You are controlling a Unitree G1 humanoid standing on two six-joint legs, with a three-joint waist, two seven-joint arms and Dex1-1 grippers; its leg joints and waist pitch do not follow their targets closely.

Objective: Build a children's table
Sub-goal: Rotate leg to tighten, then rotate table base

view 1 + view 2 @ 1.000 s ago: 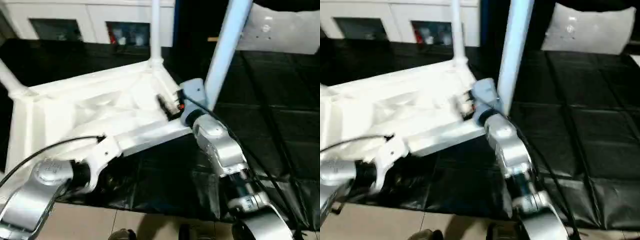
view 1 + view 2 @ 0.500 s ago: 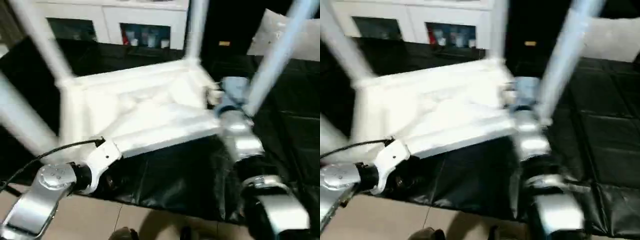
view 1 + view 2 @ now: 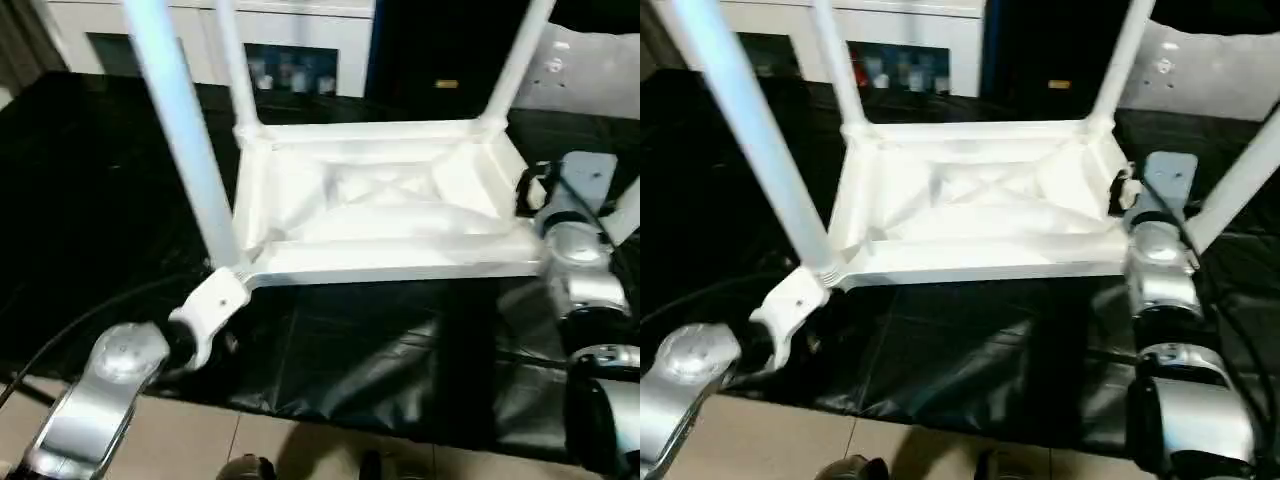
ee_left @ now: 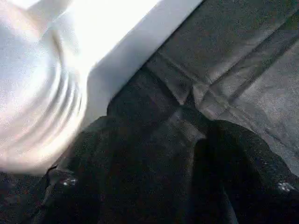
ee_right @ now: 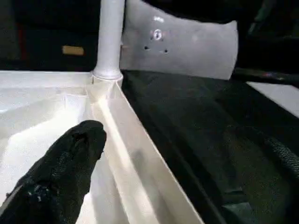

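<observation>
The children's table point(image 3: 380, 215) lies upside down on the black mat, its X-ribbed underside up. Legs stand up from the near-left point(image 3: 185, 140), far-left point(image 3: 232, 70), far-right point(image 3: 515, 65) and near-right point(image 3: 1240, 180) corners. My left gripper point(image 3: 228, 288) sits low at the near-left corner, beside the ribbed base of that leg. Its dark fingers point(image 4: 140, 140) stand apart, with mat showing between them. My right gripper point(image 3: 528, 190) is open at the table's right rim, close to the near-right leg. One black finger point(image 5: 74, 158) lies over the underside, just inside the rim.
The black mat point(image 3: 380, 350) ends at tan floor point(image 3: 270, 440) near me. White cabinets point(image 3: 300, 30) line the back. A pale grey panel point(image 3: 590, 70) leans at the back right. A black cable point(image 3: 70, 330) trails from my left forearm.
The table has swung. The table now lies square across the view instead of slanted. My right gripper is still at the same near corner, the near-left corner has come to my left gripper, and their openings look unchanged.
</observation>
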